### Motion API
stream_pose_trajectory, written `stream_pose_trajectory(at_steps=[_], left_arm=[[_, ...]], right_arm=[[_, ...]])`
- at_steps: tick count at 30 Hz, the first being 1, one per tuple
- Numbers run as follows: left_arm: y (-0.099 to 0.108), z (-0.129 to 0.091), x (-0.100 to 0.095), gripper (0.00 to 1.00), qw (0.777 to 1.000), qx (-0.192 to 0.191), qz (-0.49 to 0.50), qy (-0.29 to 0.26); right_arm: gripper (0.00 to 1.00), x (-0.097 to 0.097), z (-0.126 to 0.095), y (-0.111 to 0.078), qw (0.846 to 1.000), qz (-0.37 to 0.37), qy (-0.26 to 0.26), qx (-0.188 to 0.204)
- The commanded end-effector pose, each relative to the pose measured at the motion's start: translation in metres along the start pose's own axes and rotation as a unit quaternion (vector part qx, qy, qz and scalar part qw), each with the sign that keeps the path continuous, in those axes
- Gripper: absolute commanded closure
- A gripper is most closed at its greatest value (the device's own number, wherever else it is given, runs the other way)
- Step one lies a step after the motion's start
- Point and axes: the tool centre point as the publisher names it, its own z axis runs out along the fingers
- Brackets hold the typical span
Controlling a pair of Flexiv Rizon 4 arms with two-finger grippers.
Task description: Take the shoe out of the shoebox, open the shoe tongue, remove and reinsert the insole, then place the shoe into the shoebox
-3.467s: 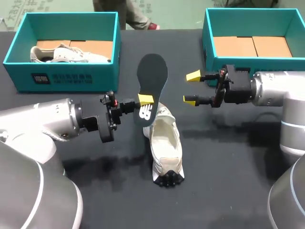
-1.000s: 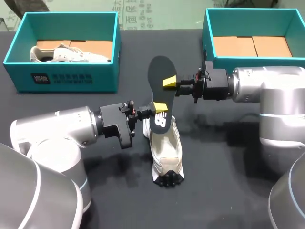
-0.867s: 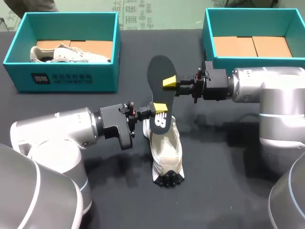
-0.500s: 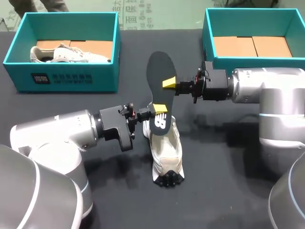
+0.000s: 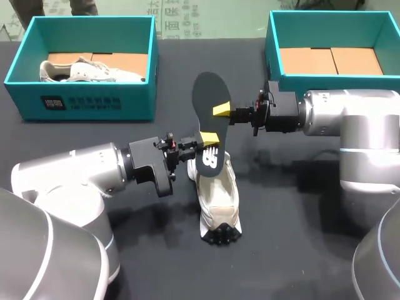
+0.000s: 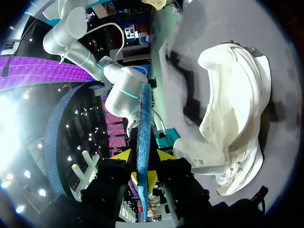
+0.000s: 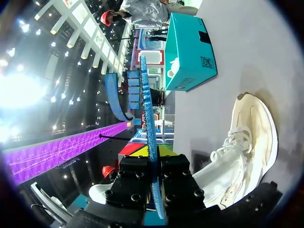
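The dark insole [image 5: 205, 94] hangs edge-on over the white shoe [image 5: 219, 194] at mid-table, long axis pointing away from me, heel low, toe high, with left gripper [image 5: 209, 139] and right gripper [image 5: 221, 110] both clenched on it.

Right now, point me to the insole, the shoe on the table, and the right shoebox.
insole [image 5: 205, 94], head view, upper dark face.
shoe [image 5: 217, 187], head view, pale inside of the opening.
right shoebox [image 5: 331, 28], head view, inner face of the far wall.
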Motion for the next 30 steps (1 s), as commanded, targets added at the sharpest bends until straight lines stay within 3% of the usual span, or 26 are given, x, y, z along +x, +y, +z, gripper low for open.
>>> stream_pose_trajectory(at_steps=[1, 8, 12, 26, 30], left_arm=[[0.004, -0.028, -0.011, 0.00, 1.000, 0.016, -0.004, 0.004], [0.025, -0.065, -0.027, 0.00, 0.995, 0.082, -0.012, 0.061], [0.042, -0.087, -0.047, 0.00, 0.984, 0.152, 0.043, 0.080], [0.042, -0.087, -0.047, 0.00, 0.984, 0.152, 0.043, 0.080], [0.070, -0.078, -0.062, 0.00, 0.974, 0.139, 0.027, 0.178]], right_arm=[[1.00, -0.003, -0.001, 0.000, 1.000, 0.002, 0.000, 0.003], [1.00, -0.006, -0.005, -0.002, 1.000, 0.006, 0.000, 0.005], [1.00, -0.006, -0.005, -0.005, 1.000, 0.014, 0.000, 0.011], [1.00, -0.008, -0.004, -0.006, 1.000, 0.026, 0.004, 0.014], [1.00, -0.008, -0.004, -0.006, 1.000, 0.026, 0.004, 0.014]])
